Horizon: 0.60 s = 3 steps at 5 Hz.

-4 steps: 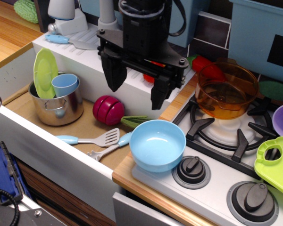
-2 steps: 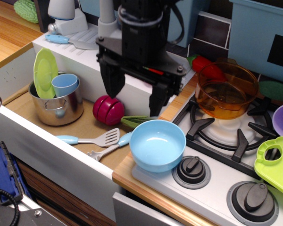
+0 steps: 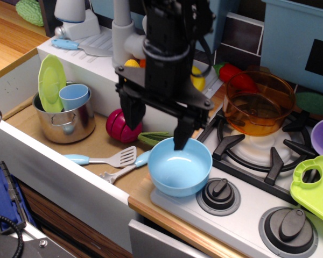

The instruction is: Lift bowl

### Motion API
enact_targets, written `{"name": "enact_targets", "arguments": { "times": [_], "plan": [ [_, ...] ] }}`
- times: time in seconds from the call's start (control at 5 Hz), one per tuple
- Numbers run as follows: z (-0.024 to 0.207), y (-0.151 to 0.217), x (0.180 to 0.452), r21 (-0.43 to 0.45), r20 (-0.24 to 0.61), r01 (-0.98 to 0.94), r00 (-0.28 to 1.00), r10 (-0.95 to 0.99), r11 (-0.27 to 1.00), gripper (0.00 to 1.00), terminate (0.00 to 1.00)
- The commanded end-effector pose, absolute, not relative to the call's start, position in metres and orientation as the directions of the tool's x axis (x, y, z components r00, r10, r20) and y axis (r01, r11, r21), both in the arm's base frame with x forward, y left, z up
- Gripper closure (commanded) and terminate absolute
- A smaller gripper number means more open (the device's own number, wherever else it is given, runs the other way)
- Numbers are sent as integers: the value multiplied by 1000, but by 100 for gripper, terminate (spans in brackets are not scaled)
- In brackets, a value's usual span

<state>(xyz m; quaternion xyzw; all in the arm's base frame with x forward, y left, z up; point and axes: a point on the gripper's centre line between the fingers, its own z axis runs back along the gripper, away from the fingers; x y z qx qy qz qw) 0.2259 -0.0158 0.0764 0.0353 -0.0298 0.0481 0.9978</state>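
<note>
Toy kitchen counter, with a sunken sink (image 3: pixel 27 121) to the left and a stove top (image 3: pixel 242 201) to the right. At the counter's front edge, where the wooden strip meets the stove's near-left corner, sits the light blue bowl (image 3: pixel 180 166), upright and empty, just beside the left stove knob (image 3: pixel 219 194). Black gripper (image 3: pixel 158 128) hangs above the bowl's back rim with its fingers spread wide and nothing held. One finger (image 3: pixel 182 134) points down at the bowl's far rim; contact cannot be confirmed. The other is over the sink side, in front of the magenta toy (image 3: pixel 118 128). Sink contents: a steel pot (image 3: pixel 64 122) holding a green plate (image 3: pixel 51 81) and small blue cup (image 3: pixel 74 96), plus a spatula (image 3: pixel 105 159). An orange transparent pot (image 3: pixel 257 102) stands on the rear burner.
</note>
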Motion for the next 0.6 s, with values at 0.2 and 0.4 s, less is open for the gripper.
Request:
{"name": "enact_targets", "arguments": {
  "times": [0.2, 0.4],
  "plan": [
    [48, -10, 230, 43, 129, -121, 985, 114, 992, 0, 0],
    [37, -9, 230, 31, 153, -138, 979, 132, 990, 0, 0]
  ]
}}
